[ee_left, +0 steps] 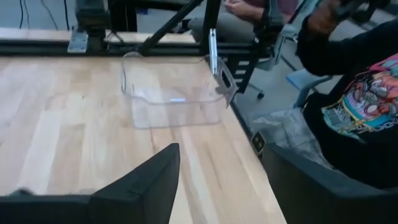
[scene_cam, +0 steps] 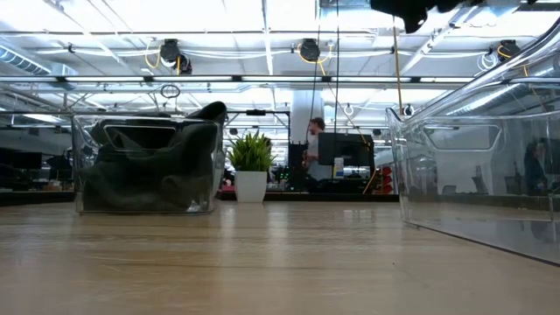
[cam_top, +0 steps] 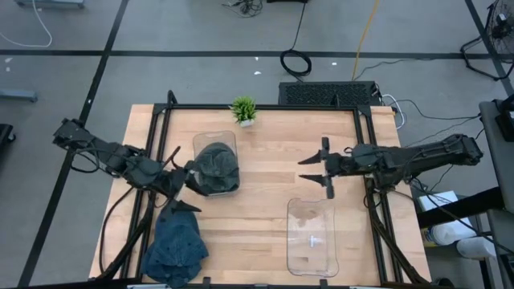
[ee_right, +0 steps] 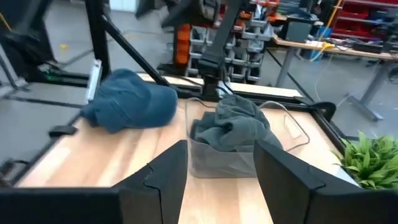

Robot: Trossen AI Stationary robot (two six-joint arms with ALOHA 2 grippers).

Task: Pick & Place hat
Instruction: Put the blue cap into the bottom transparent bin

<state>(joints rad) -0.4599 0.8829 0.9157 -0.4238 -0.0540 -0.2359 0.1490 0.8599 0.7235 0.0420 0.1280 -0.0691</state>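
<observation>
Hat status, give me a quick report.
Left gripper open beside the bin, holding nothing. Right gripper open, idle. Grey hat in bin; blue hat on table. Nothing blocking.

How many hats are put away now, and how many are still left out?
One looks put away: the dark grey hat sits in the clear bin by the small plant. The left gripper is open just beside that bin, holding nothing. The blue hat lies on the table. The other clear bin has no hat. The right gripper hovers open, empty.
</observation>
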